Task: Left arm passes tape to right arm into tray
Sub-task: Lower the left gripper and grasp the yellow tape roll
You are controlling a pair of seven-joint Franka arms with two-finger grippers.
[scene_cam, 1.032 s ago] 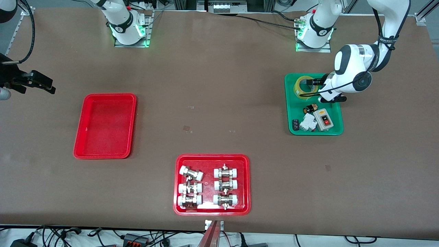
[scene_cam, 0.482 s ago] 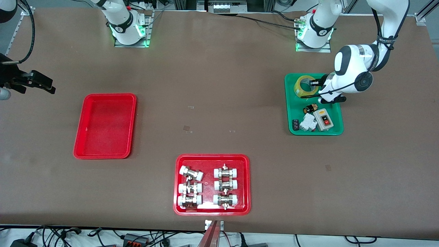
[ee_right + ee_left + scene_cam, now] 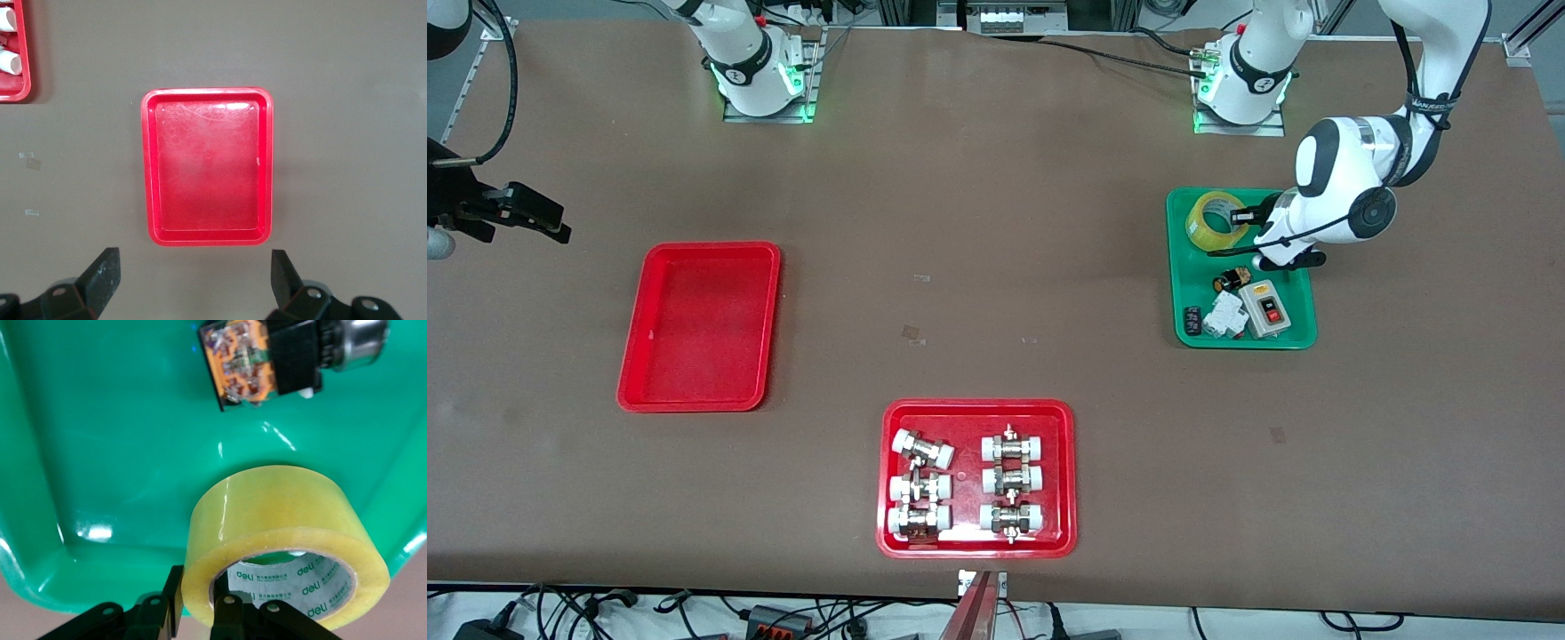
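Yellowish translucent packing tape roll with a pale printed inner core is held by the left arm's black two-finger gripper. In the left wrist view one finger sits inside the core and the other lies against the outer wall, so the jaws are closed on the wall of the roll. The roll is tilted, over the end of the glossy green rectangular plastic tray nearest the robots' bases. Whether it touches the tray floor cannot be told.

Also in the green tray, nearer the front camera than the roll: a small orange-and-black electrical part with a metal end, a white-and-grey breaker-like part, a grey switch box with one red and one black button, and a small black part.

White jointed left arm reaches down over the green tray from its base.

Right arm's gripper is up over the brown bench at the right arm's end, waiting; the right wrist view shows its jaws wide apart and holding nothing.

Glossy red rectangular plastic tray with rounded corners lies on the bench near the right gripper, nothing in it. A second red tray, nearest the front camera, carries six metal pipe fittings with white ends.
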